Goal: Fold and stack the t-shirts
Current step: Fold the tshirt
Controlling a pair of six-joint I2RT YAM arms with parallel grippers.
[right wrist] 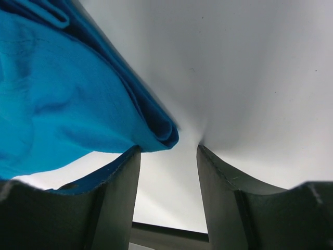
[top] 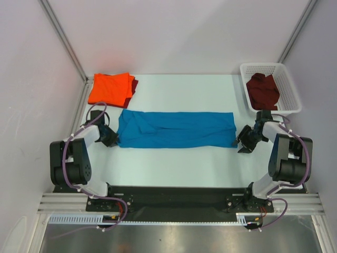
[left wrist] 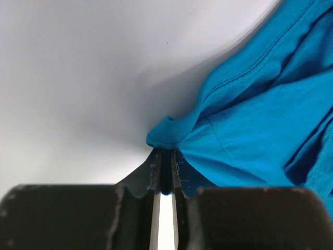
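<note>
Mia: Where is the blue t-shirt [top: 176, 129]?

Ben: It lies on the white table [top: 179, 163], in the middle. It is folded into one long strip that goes from the left side to the right side.

Mia: What is the left gripper [left wrist: 165, 153] doing?

Ben: It sits at the left end of the strip. Its two fingers are pressed almost together, and a small bunched bit of the blue shirt's edge is pinched at their tips.

Mia: And the right gripper [right wrist: 168, 156]?

Ben: It is low at the right end of the strip. Its fingers stand apart, with a gap between them. The folded corner of the blue shirt pokes into that gap from the left finger's side. The fingers are not squeezing it.

Mia: Where are the other shirts?

Ben: The orange t-shirt [top: 109, 88] is folded at the far left corner of the table. It lies on top of a dark red t-shirt [top: 134, 84]; only a thin edge of that one peeks out on the right.

Mia: Is there more?

Ben: Yes. A second dark red t-shirt [top: 263, 90] is crumpled inside the white basket [top: 263, 65] at the far right corner.
</note>
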